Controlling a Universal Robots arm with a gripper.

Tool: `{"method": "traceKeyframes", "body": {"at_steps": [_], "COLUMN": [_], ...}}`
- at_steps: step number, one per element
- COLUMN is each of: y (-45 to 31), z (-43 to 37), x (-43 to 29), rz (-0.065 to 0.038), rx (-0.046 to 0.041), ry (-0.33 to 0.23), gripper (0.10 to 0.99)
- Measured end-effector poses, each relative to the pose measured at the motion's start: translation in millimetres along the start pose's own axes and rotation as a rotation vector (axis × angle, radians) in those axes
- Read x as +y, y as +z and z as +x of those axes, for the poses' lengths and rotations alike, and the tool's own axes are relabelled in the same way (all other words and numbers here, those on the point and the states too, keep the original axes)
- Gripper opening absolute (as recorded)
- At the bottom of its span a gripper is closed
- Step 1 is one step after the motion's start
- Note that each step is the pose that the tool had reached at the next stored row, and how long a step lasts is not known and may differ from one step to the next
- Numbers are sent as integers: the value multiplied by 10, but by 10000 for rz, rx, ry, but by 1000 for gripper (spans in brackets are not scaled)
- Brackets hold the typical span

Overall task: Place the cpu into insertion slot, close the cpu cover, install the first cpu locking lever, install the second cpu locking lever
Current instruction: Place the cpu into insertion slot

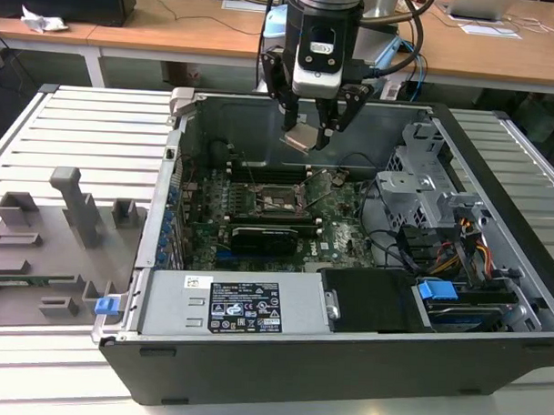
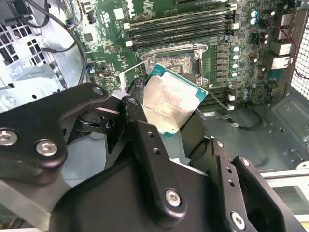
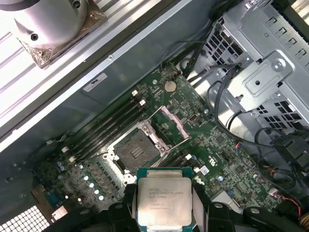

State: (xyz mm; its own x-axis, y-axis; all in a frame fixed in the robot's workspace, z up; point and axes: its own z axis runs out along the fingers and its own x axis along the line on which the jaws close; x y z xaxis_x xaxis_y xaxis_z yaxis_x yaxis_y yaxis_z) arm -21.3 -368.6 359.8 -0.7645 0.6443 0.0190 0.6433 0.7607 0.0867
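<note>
One glance down the exterior view and found the gripper [image 1: 309,134] hanging over the open computer case [image 1: 344,365], up near its far wall and clear of the board. Had the cpu [image 3: 164,200] pinched between two black fingers [image 2: 193,130], jaws spread wide against opposite edges of the chip (metal top turned toward both wrist cameras, green rim peeking out around it). Held it tilted in the exterior view, not level, one corner lower than the rest.

Picked out the insertion slot [image 3: 136,151] on the green motherboard [image 3: 217,145] below, dark centre bare, well apart from the chip and untouched by it. Noted the cpu cover [image 3: 173,122] swung up off the socket and standing along one side of it. Counted several long black memory slots [image 3: 104,130] running just beside the socket, and one round coin battery [image 3: 169,86] farther along the board.

Spotted a silver drive cage [image 1: 423,190] and a tangle of cables [image 1: 458,246] inside the case on the exterior view's right, plus a grey power supply [image 1: 228,308] along the near wall. Logged the case on a slatted metal table [image 1: 89,128], with a grey fixture tray [image 1: 48,245] just beside it on the exterior view's left.
</note>
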Motion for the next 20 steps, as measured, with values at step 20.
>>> {"method": "traceKeyframes", "body": {"at_steps": [20], "y": [3], "z": [0], "x": [0], "rz": [-20], "rx": [-92], "ry": [1055], "gripper": [541]}}
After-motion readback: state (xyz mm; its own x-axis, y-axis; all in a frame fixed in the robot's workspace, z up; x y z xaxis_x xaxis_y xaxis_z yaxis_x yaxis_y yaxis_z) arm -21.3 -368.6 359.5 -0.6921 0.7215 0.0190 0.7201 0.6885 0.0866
